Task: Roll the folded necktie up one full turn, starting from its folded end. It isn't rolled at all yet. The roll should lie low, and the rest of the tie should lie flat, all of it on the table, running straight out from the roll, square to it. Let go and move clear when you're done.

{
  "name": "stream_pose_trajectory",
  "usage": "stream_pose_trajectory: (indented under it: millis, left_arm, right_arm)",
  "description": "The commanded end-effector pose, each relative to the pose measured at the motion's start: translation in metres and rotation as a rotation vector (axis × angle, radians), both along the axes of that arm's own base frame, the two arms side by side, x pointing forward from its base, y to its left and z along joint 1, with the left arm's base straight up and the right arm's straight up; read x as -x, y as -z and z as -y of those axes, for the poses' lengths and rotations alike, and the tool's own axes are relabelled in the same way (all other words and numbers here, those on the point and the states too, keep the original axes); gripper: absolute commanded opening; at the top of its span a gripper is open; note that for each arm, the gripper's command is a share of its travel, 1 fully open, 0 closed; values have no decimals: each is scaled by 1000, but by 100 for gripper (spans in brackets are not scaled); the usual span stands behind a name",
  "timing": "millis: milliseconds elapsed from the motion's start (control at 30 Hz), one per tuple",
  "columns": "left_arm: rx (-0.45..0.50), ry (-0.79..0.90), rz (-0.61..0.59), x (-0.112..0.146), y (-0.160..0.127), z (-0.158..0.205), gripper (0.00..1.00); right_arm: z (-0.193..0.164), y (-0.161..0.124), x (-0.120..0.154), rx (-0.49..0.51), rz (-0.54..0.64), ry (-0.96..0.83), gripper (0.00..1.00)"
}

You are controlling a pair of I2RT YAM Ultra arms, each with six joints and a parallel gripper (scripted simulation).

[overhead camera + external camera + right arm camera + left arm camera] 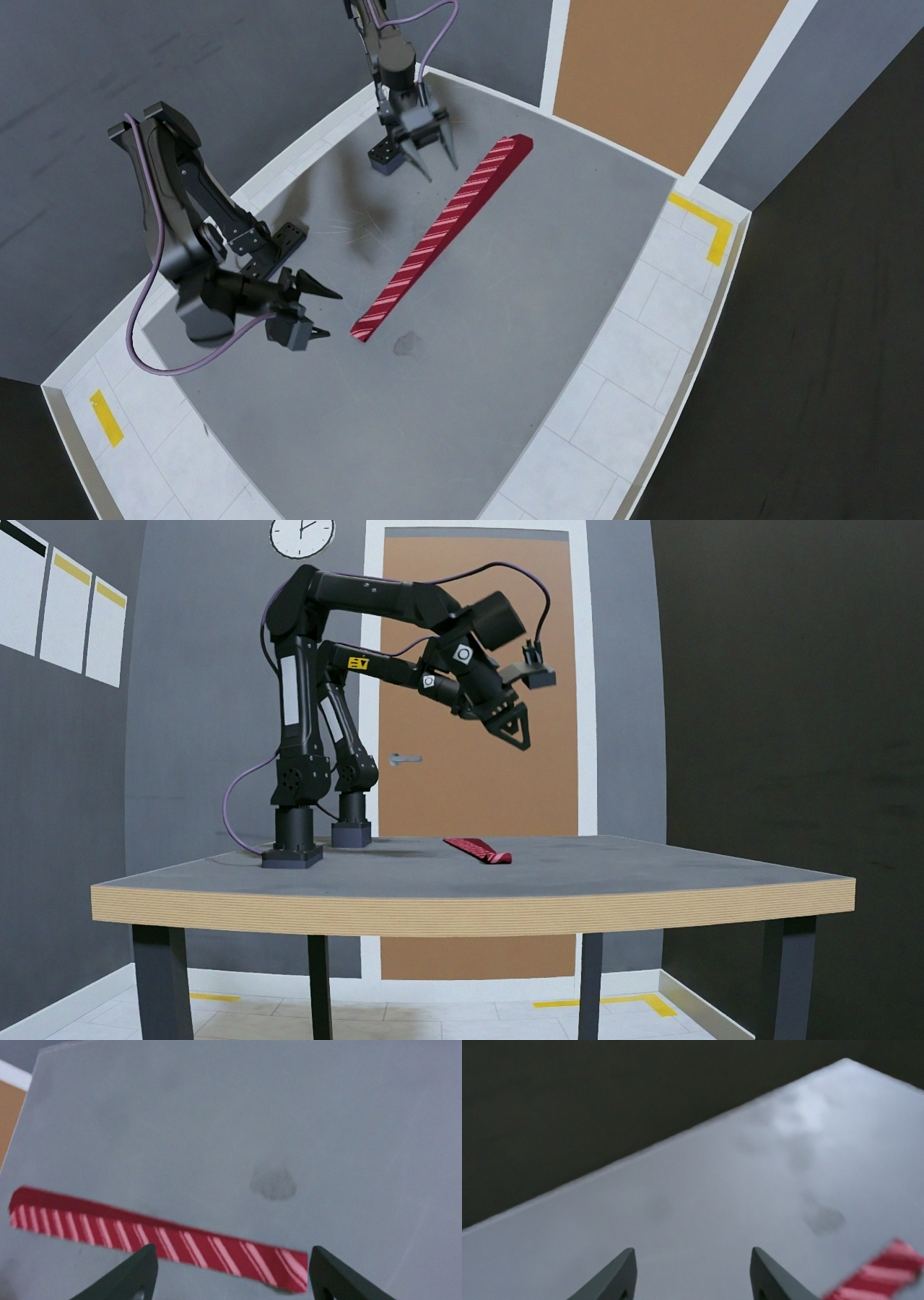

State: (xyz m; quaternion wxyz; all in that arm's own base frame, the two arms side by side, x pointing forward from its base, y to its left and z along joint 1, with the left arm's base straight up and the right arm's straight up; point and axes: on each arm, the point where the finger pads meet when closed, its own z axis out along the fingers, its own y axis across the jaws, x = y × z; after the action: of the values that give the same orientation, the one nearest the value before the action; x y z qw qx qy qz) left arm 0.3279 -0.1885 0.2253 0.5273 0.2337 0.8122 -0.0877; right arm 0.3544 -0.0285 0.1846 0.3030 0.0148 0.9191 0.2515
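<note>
On grey tabletop (pixel 555 278) (pixel 471 916) (pixel 715 1184) (pixel 216 1130), top view: long red necktie with pink stripes (pixel 445 226) (pixel 474 848) (pixel 877 1278) (pixel 216 1253) lies diagonally, unrolled; left gripper (pixel 442 174) (pixel 693 1249) and right gripper (pixel 335 315) (pixel 524 746) part-open, empty, probably lining up. Exterior: right gripper high above; near end slightly raised, perhaps fold. Left wrist: one tie end lower right, table edge beyond. Right wrist: room around tie for rolling.
</note>
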Motion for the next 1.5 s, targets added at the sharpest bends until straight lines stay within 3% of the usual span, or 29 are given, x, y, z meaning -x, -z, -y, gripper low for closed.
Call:
stream_pose_trajectory:
  millis: [0, 700, 1100, 1267, 1467]
  left_arm:
    - [-27, 26, -57, 4, 27, 20, 47]
    - [-159, 308, -312, 38, 147, 140, 23]
    - [-196, 386, -384, 48, 181, 174, 11]
    - [-201, 397, -394, 49, 186, 178, 4]
    - [-201, 398, -394, 49, 187, 179, 3]
  right_arm:
    - [-2, 12, 10, -49, -92, -84, 65]
    - [7, 97, 25, -210, -450, -238, 53]
    - [10, 119, 28, -253, -545, -278, 50]
    - [10, 122, 29, -259, -558, -284, 49]
    - [10, 122, 29, -259, -558, -284, 49]
